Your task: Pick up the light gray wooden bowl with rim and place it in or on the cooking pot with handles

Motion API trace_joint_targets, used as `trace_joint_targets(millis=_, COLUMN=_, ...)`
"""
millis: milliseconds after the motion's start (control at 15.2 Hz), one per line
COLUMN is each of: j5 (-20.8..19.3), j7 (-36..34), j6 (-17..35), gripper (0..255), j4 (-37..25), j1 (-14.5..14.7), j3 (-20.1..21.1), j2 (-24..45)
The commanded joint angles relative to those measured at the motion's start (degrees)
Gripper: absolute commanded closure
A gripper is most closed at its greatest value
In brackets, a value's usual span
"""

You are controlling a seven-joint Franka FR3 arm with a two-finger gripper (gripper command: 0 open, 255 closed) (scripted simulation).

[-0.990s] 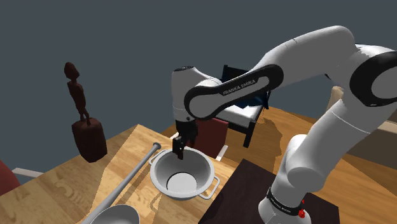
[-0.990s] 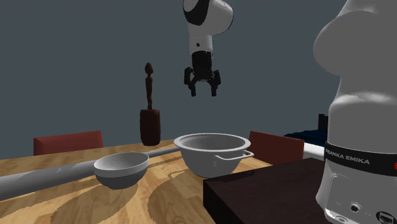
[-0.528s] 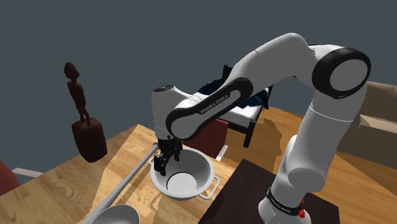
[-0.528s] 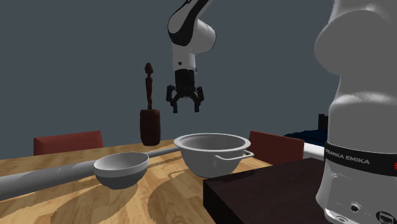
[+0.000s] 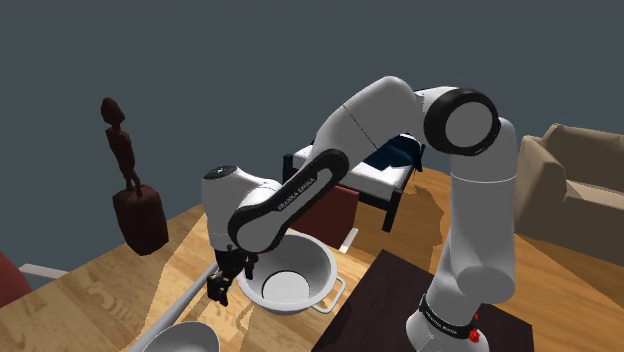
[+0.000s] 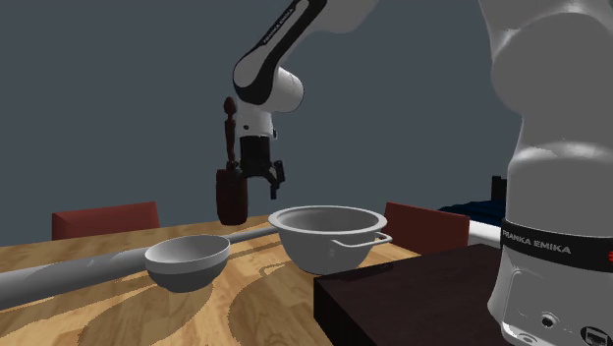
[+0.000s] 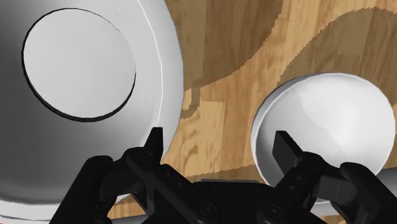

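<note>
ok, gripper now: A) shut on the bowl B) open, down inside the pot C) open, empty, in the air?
C: the gripper has its fingers apart with nothing between them, above the table, with the pot on one side and the bowl on the other.

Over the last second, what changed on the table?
The hand swung away from above the cooking pot toward the shoulder view's left and came lower. It is now beside the pot's rim on the side toward the bowl, open and empty. Pot, bowl and dark statue stayed put.
</note>
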State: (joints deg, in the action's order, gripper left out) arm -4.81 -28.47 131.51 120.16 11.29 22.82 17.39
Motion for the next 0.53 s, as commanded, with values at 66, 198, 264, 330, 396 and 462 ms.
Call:
trace_joint_targets(millis=66, j5=-2.5, j7=-2.5, j6=1.0, gripper=0, j4=-5.5, j1=2.2, j3=-0.8, j2=6.8)
trace_joint_targets(millis=198, j5=-3.9, j7=-3.9, j6=1.4, gripper=0, j4=-9.5, j1=3.9, j3=-1.4, j2=11.2)
trace_joint_targets(millis=264, j5=-4.5, j7=-4.6, j6=1.5, gripper=0, j4=-11.6, j1=4.8, j3=-1.7, j2=13.4)
trace_joint_targets(millis=330, j5=-5.0, j7=-5.1, j6=1.5, gripper=0, j4=-13.8, j1=5.6, j3=-2.0, j2=15.6)
trace_joint_targets(millis=396, j5=-5.4, j7=-5.5, j6=1.4, gripper=0, j4=-15.9, j1=6.4, j3=-2.3, j2=17.6)
trace_joint_targets(millis=462, j5=-5.6, j7=-5.7, j6=2.0, gripper=0, j4=-15.8, j1=6.6, j3=-2.5, j2=18.1)
